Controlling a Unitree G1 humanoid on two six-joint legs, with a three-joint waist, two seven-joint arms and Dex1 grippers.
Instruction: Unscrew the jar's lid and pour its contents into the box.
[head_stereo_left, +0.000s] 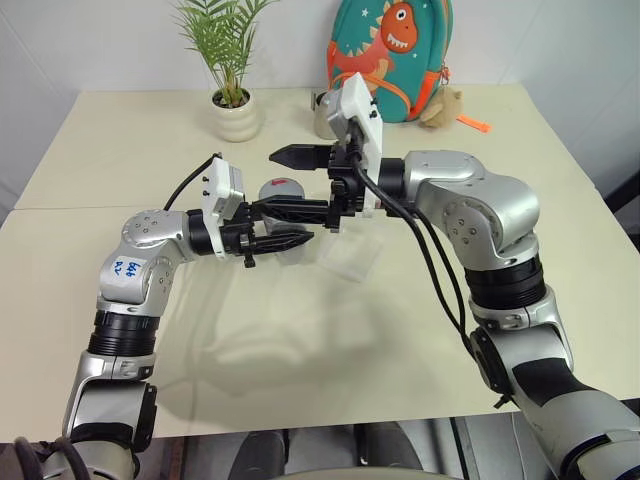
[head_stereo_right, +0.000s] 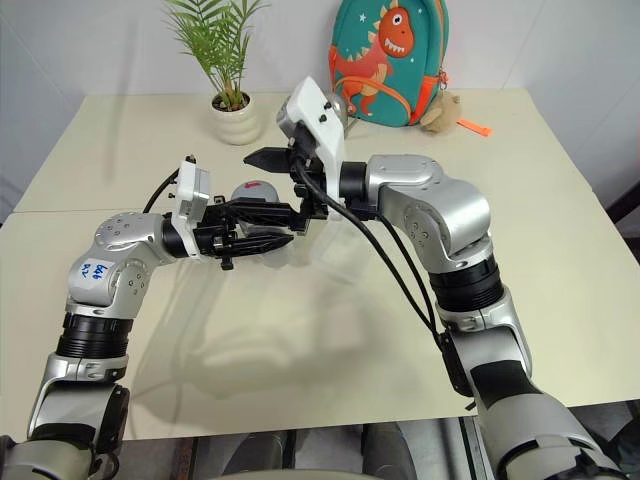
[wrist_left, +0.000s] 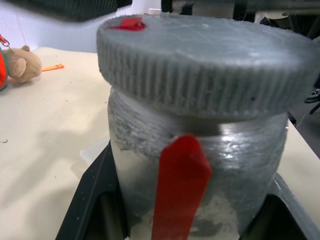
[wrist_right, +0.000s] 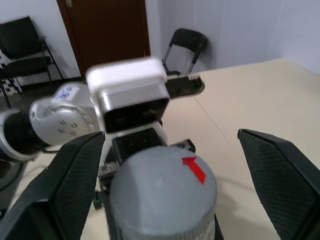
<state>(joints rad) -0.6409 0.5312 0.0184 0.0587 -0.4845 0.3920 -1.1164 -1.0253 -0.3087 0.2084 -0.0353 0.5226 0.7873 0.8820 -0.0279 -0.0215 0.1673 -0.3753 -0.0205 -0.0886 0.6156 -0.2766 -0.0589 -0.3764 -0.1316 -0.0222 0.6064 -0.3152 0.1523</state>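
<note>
Jar (wrist_left: 200, 165) contents unseen, probably behind frosted wall.

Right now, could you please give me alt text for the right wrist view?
The grey lid with a red mark sits on the jar between the right claw's open black fingers. Behind it is the left arm's white wrist camera, above a beige table.

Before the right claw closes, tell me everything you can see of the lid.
The lid is a round, flat-topped grey screw cap with a ribbed edge, matte like rough plastic, marked on top with a small red arrow. It is still seated on the jar, overhanging its neck a little. The left claw is shut on the jar below it. The right claw stands open, one finger on either side of the lid, neither touching it.
</note>
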